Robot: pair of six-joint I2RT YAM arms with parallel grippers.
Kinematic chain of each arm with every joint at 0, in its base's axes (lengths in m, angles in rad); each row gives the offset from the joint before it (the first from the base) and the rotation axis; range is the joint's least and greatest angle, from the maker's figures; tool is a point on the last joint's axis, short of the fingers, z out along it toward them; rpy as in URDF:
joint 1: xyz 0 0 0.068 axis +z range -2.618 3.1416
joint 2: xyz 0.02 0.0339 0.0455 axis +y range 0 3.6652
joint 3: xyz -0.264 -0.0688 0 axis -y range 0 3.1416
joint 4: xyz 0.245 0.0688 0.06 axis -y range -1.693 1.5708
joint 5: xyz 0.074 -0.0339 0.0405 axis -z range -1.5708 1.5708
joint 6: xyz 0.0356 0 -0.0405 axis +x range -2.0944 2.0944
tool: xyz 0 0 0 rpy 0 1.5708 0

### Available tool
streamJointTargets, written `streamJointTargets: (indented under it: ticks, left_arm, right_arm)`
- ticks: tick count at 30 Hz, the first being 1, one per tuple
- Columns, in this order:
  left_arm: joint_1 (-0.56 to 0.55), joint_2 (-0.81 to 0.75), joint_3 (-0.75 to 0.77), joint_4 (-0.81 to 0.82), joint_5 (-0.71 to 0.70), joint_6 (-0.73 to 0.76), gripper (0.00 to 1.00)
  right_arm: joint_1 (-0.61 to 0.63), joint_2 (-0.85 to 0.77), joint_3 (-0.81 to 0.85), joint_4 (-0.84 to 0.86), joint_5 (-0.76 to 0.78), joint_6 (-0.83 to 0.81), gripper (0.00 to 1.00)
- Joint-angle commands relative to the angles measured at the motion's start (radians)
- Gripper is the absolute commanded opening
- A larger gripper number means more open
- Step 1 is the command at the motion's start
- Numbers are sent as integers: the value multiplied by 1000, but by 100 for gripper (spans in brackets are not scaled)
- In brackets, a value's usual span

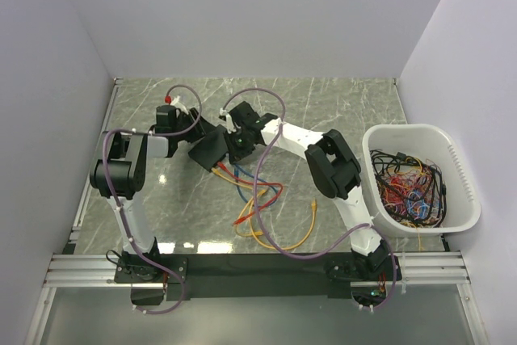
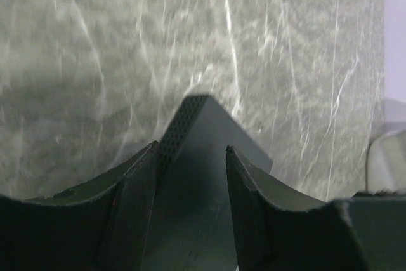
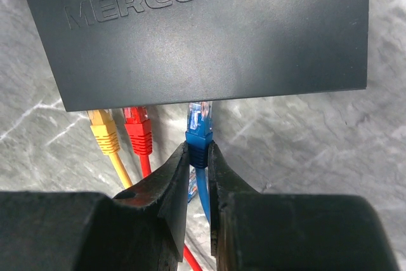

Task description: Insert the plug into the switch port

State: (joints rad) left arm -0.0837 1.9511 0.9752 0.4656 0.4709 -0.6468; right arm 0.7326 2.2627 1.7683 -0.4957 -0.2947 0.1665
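Grey marble-patterned tabletop (image 1: 339, 103), enclosed by plain white walls.

Overhead view: the flat matte-black rectangular switch (image 1: 210, 149) lies left of centre, between both arms. The left gripper (image 1: 192, 133) meets it from 10 o'clock and the right gripper (image 1: 239, 148) from 3 o'clock. Loose red, blue, yellow and orange cables (image 1: 262, 212) trail from it toward 5 o'clock. A white plastic tub (image 1: 464, 179) at the 3 o'clock edge holds tangled spare cables.

Left wrist view: the left gripper (image 2: 190, 220) has its jaws part open around the switch (image 2: 203, 150), one finger on each side. One corner of the box points to 12 o'clock.

Right wrist view: the switch (image 3: 209, 30) fills the 12 o'clock half. A yellow plug (image 3: 101, 134) and a red plug (image 3: 138, 128) sit at its port edge and appear seated. The blue plug (image 3: 198, 138) sits just right of them, its clear tip at the port edge. The right gripper (image 3: 198, 169) has its jaws pinched on the plug's blue boot.

Assessment: insertion is in hand. Part of the clear tip shows, so the plug is judged not fully home. The next move calls for a straight push toward 12 o'clock along the plug's axis, with the left gripper bracing the switch against it.
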Motion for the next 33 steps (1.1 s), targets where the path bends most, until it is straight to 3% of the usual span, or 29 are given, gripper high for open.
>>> streamJointTargets:
  ticks: [1, 23, 33]
  left_arm:
    - [-1, -38, -46, 45, 61, 9, 52]
    - [-33, -41, -133, 114, 173, -36, 51]
    - [-56, -34, -164, 136, 184, -47, 50]
  right_arm:
    - [7, 18, 54, 13, -26, -2, 0]
    - [-24, 48, 109, 63, -95, -27, 0]
    - [-76, 104, 207, 81, -260, 7, 0]
